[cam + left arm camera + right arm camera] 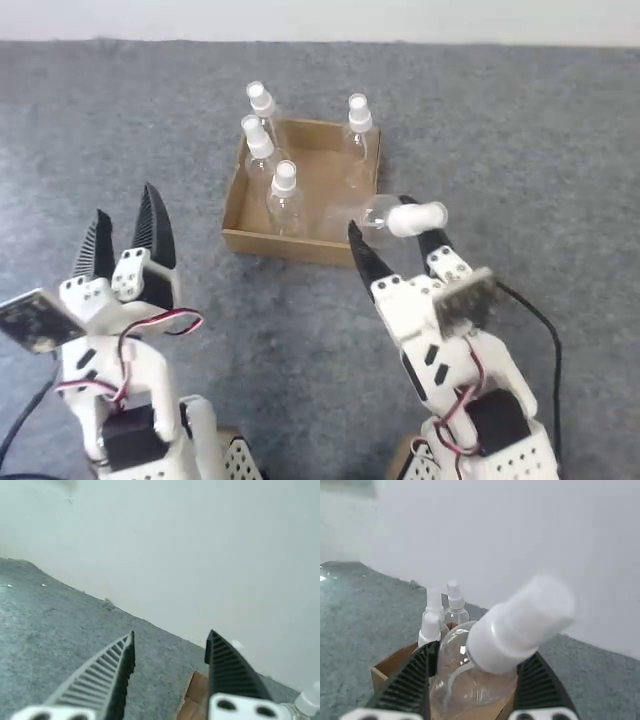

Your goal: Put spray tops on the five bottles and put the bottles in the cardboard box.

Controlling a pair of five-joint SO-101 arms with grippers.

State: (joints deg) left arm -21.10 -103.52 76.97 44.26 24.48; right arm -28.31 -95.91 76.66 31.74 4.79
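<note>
Closest to us in the high view, both arm bases sit at 6 o'clock. At approx. 8, the left gripper (126, 200) is spread wide w/ nothing in it, over the grey mat (520, 130). It is well apart from the cardboard box (285, 245) at 12. At 5, the right gripper (380, 215) is clamped on the held bottle (375, 218). That one lies tilted over the box's near-right corner, its spray top (418, 218) pointing to 3. We count four capped bottles (287, 205) upright at the box; the far-left one's base is hidden.

Left wrist view: left gripper (171, 632) splayed wide, only mat (50, 630), wall and a bit of the box between its fingers. We see a box corner (197, 695) and one bottle top at the edge.

Right wrist view: right gripper (482, 655) pinches the held bottle (465, 680) by its body, spray top (520, 625) toward the camera. Beyond it, three capped bottles (454, 600) stand in the box (385, 670).
</note>
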